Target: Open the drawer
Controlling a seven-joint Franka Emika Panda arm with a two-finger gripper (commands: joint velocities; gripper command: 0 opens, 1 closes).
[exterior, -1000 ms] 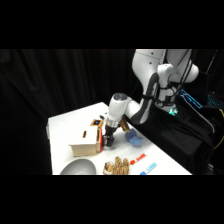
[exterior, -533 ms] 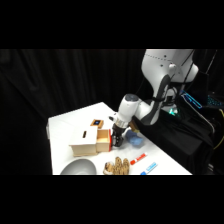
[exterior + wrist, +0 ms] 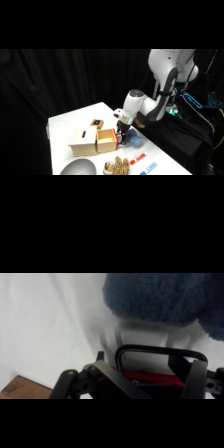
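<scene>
The drawer [image 3: 106, 140] sits left of centre in the side view, pulled partly out of the box [image 3: 83, 141] toward the right, on the white table [image 3: 70, 122]. The gripper [image 3: 121, 137] is at the drawer's front, where the handle is, but I cannot tell whether its fingers grip it. A small block [image 3: 96, 122] stands just behind the box. A grey bowl [image 3: 77, 168] lies at lower left. A blue cloth [image 3: 165, 299] fills the wrist view's upper right.
</scene>
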